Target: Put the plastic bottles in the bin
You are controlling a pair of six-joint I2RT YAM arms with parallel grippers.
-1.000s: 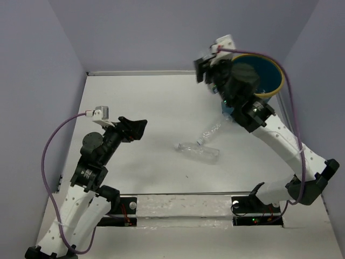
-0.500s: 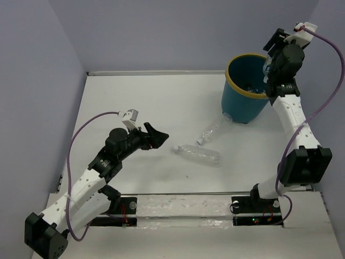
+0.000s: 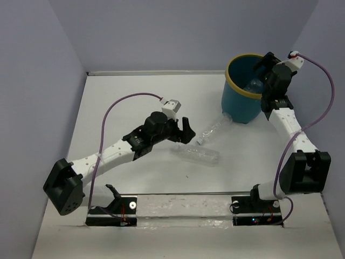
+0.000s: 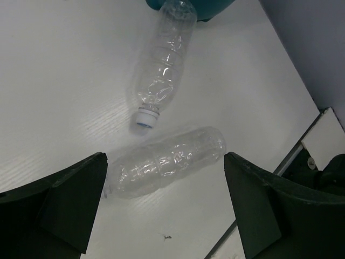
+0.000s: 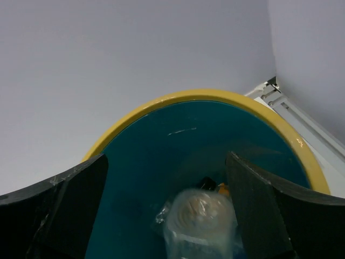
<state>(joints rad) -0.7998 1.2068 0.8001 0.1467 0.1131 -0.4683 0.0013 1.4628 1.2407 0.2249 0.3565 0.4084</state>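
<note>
Left gripper (image 3: 186, 131) spread wide, empty, moving toward clear bottle (image 4: 167, 162), still high above the table and short of it; right gripper (image 5: 167, 162) agape above bin (image 5: 161, 101), second bottle (image 5: 199, 216) loose below it, inside

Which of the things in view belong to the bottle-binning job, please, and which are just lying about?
Job: bin; binned bottle; capped bottle and other loose bottle, both on the table; left gripper; right gripper.
Not the job: purple cables; mounting rail.
</note>
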